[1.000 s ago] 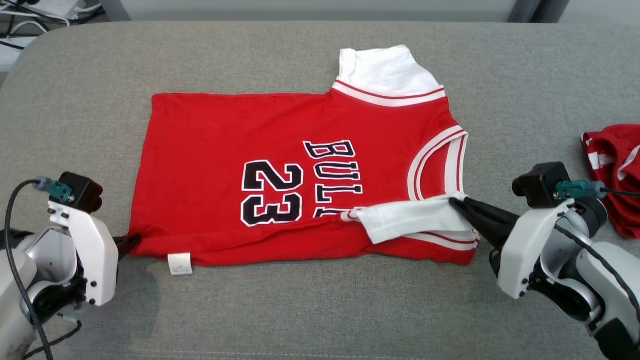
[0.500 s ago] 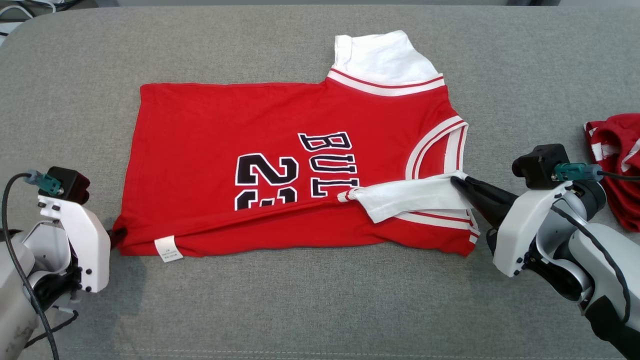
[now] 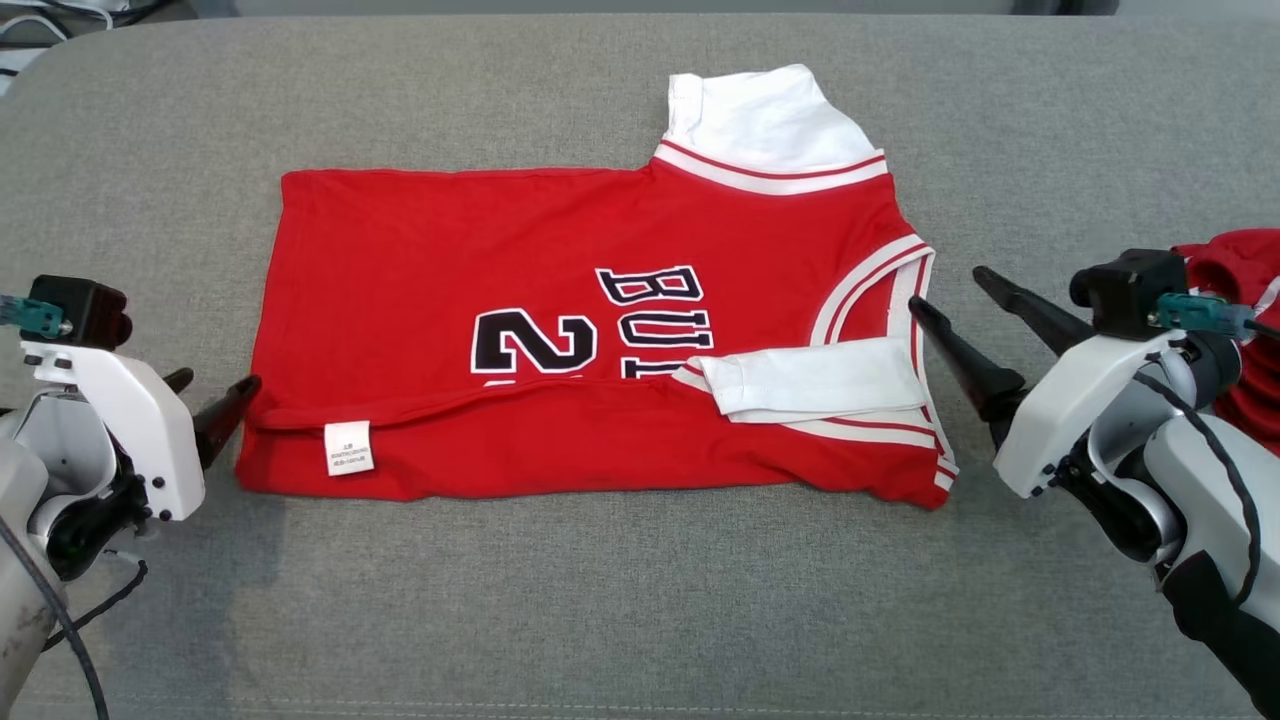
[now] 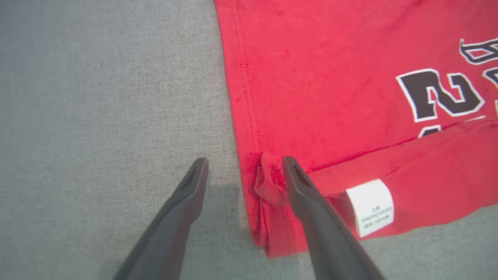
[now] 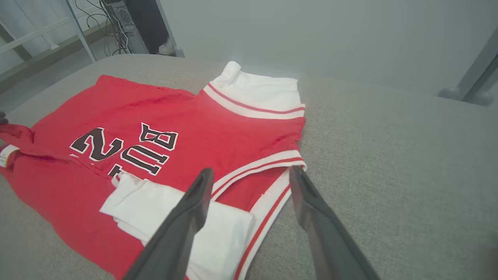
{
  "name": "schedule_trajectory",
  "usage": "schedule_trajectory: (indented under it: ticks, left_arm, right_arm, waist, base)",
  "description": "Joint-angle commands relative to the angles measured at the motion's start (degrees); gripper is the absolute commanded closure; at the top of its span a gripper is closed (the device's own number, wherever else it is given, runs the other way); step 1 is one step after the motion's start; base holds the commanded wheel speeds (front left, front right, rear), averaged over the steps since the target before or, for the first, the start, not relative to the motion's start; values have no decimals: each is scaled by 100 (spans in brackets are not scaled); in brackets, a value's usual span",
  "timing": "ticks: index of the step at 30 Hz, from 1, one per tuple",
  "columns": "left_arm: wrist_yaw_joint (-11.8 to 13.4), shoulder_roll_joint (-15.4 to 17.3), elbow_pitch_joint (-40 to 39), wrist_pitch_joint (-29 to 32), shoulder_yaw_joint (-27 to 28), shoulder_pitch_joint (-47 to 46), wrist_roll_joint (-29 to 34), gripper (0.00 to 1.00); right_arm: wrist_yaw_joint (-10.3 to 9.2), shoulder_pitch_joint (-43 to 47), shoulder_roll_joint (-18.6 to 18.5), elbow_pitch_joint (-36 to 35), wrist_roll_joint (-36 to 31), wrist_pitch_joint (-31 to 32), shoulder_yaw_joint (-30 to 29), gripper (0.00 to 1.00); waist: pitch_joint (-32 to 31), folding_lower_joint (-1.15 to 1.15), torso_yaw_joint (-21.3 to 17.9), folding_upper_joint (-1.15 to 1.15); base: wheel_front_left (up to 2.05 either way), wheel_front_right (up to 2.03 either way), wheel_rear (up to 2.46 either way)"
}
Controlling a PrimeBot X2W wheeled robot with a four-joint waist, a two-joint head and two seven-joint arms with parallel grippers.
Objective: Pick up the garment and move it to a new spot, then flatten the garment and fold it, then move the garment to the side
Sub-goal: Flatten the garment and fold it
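Grey upholstered bench (image 3: pixel 600 600) carries the red garment (image 3: pixel 560 270) spread across its middle, near edge folded up over the numbers, with a white label (image 3: pixel 348 447) on the fold. At the garment's left hem corner the left gripper (image 3: pixel 215 380) stands with jaws wide. The bunched hem lies between them, one finger seemingly against the cloth and the other over bare bench. Toward the bench's right end the right gripper (image 3: pixel 948 287) is also spread wide, holding nothing, one finger over the collar trim beside the folded white sleeve (image 3: pixel 810 385).
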Motion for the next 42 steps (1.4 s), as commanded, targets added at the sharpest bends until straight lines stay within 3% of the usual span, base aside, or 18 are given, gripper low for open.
schedule_trajectory:
  ticks: [1, 4, 6, 16, 27, 42]
  left_arm:
    - [1, 297, -7, -163, 266, -219, -34, 0]
    - [1, 303, 12, -528, 310, -76, -80, 0]
    - [1, 146, 7, -1214, 422, 472, -273, 0]
    - [38, -185, -114, -2133, 479, 1547, -511, 0]
    - [101, -501, -183, -2464, 471, 1901, -592, 0]
    - [51, -667, -19, -2745, 498, 1655, -494, 0]
  right_arm:
    - [-16, 93, 0, -48, -54, -146, -47, 0]
    - [-16, 294, 57, -41, -54, -289, -92, 0]
    - [-16, 804, 88, -152, 12, -423, -101, 0]
    - [-16, 1823, 124, -457, 106, -574, -309, 0]
    - [-16, 2433, 275, -549, 44, -560, -660, 0]
    - [-16, 2347, 583, -216, -316, -481, -849, 0]
  waist:
    - [-30, 0, 4, 0]
    - [-103, 0, 10, 0]
    - [-237, 0, 54, 0]
    - [-388, 0, 106, 0]
    - [-368, 0, 137, 0]
    - [-222, 0, 211, 0]
  base:
    - [0, 0, 0]
    - [0, 0, 0]
    - [0, 0, 0]
    - [0, 0, 0]
    - [0, 0, 0]
    - [0, 0, 0]
